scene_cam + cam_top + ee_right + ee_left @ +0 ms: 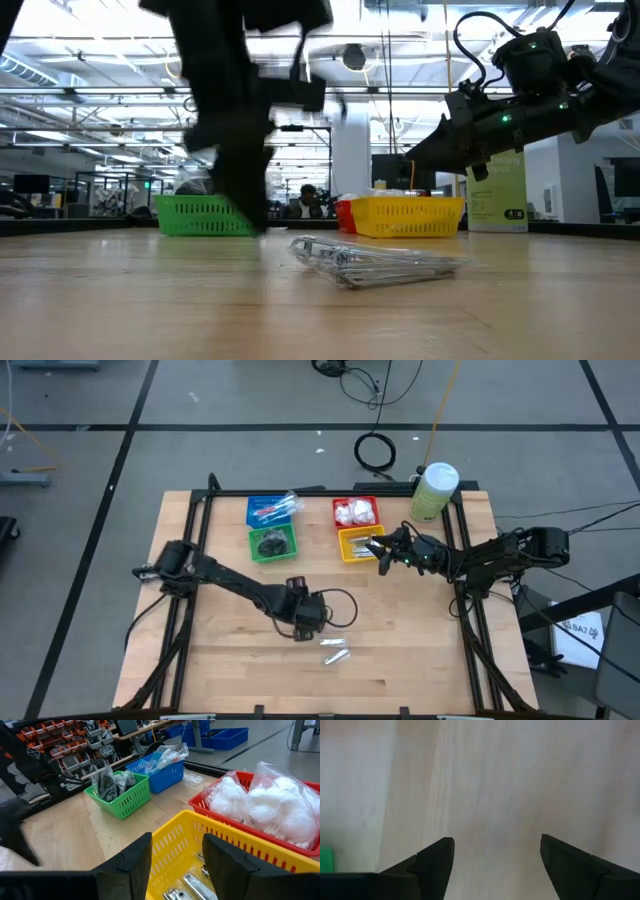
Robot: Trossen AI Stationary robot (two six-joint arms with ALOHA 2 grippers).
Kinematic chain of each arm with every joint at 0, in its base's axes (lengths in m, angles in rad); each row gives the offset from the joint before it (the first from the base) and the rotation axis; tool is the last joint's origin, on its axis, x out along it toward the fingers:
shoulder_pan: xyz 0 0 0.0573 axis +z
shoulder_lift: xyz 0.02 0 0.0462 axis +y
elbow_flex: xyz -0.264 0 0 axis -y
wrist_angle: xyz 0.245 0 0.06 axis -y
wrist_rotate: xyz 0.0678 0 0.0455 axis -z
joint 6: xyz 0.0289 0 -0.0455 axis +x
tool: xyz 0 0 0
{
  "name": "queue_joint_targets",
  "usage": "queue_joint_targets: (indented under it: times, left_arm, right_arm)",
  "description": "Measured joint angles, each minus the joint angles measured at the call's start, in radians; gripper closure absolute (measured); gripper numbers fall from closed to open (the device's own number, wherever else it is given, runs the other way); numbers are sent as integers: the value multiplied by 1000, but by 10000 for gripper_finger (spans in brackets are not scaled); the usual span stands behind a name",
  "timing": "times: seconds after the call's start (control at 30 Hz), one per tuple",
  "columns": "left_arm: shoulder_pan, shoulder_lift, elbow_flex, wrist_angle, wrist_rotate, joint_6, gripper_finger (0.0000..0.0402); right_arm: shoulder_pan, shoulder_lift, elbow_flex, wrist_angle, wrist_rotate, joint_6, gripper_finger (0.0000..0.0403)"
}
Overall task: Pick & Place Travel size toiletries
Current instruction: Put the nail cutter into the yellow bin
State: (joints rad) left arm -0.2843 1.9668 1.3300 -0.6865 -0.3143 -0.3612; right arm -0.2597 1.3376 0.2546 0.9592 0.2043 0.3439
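Two small silver nail clippers in clear wrap (335,651) lie flat on the wooden table, and also show in the low view (380,262). My left gripper (303,622) hovers open and empty over bare wood just left of and behind them; its wrist view (497,855) shows table and a corner of the green basket. My right gripper (381,552) is open and empty above the yellow basket (356,546); in its wrist view (177,855) more silver nail clippers lie in that basket.
A blue basket (272,510) holds wrapped toothbrushes, a green basket (272,543) dark discs, and a red basket (355,512) white puffy packets, all at the far side. A tall pale-green canister (434,490) stands at the far right. Bare wood lies along the near side.
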Motion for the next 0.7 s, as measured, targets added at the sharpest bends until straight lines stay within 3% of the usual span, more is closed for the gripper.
queue_joint_targets:
  times: [0.23, 0.47, 0.7]
  left_arm:
    - [-50, -67, 3, 192, 173, 18, 112]
    - [-107, 33, 3, 391, 191, 121, 112]
    - [-102, 93, 3, 396, 139, 110, 112]
  right_arm:
    - [0, 0, 0, 0, 0, -5, 236]
    - [0, 0, 0, -1, -1, 6, 236]
    - [0, 0, 0, 1, -26, 11, 236]
